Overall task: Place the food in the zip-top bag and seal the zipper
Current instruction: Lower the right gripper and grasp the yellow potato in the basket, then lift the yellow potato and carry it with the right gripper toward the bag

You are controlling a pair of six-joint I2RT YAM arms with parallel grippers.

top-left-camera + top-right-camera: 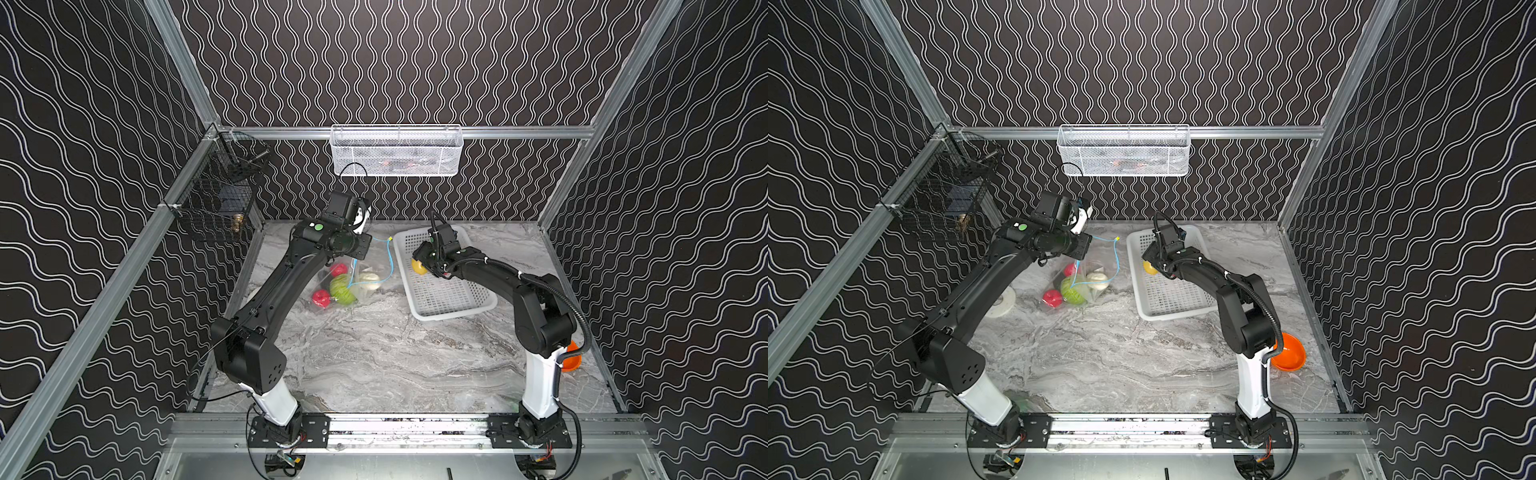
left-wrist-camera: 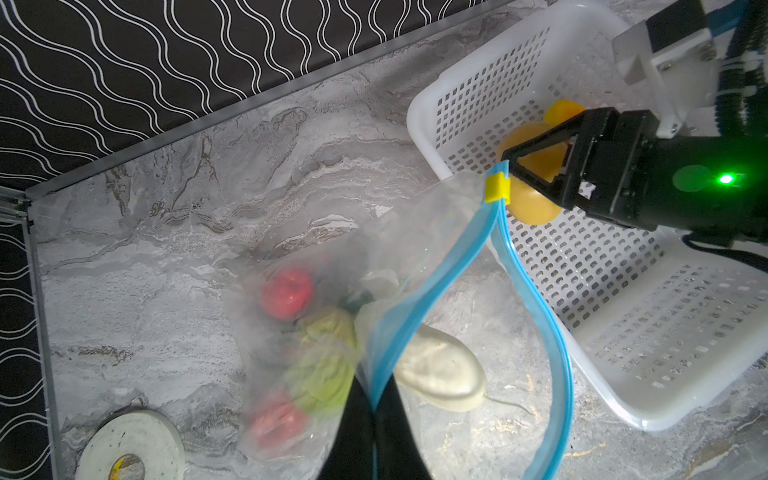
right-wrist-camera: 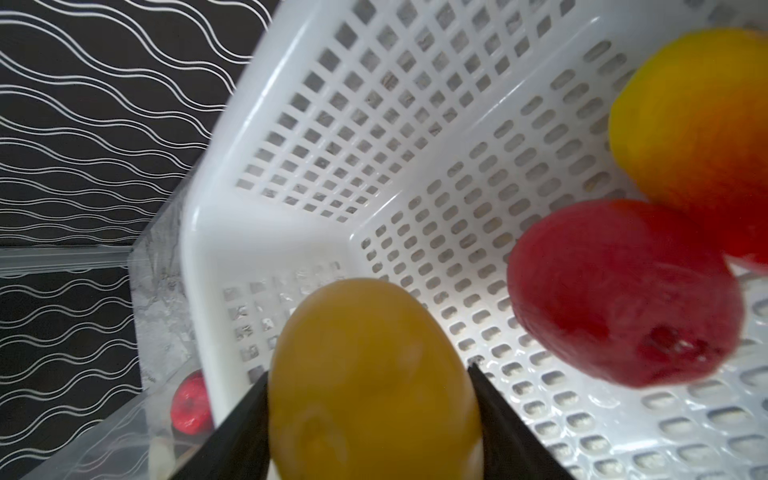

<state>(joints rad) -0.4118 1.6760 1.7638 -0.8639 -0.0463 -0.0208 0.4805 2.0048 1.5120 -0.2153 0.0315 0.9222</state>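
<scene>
The clear zip-top bag (image 1: 362, 286) hangs from my left gripper (image 2: 374, 409), which is shut on the blue zipper (image 2: 440, 291) strip, so the mouth gapes open. The yellow-green slider (image 2: 496, 188) sits at the strip's far end. Through the plastic I see a green cabbage (image 2: 324, 374), two red rounds (image 2: 287, 293) and a white radish (image 2: 440, 370). My right gripper (image 3: 369, 372) is inside the white perforated basket (image 3: 332, 124), shut on the yellow potato (image 3: 370, 365), which also shows in both top views (image 1: 419, 267) (image 1: 1149, 267). A red round (image 3: 623, 291) and a yellow-and-red fruit (image 3: 698, 124) lie in the basket beside it.
A roll of white tape (image 2: 133, 444) lies on the marble table near the left wall. An orange bowl (image 1: 1289, 353) stands behind the right arm's base. A white mesh basket (image 1: 395, 149) hangs on the back rail, and black wire baskets (image 1: 216, 199) on the left rail.
</scene>
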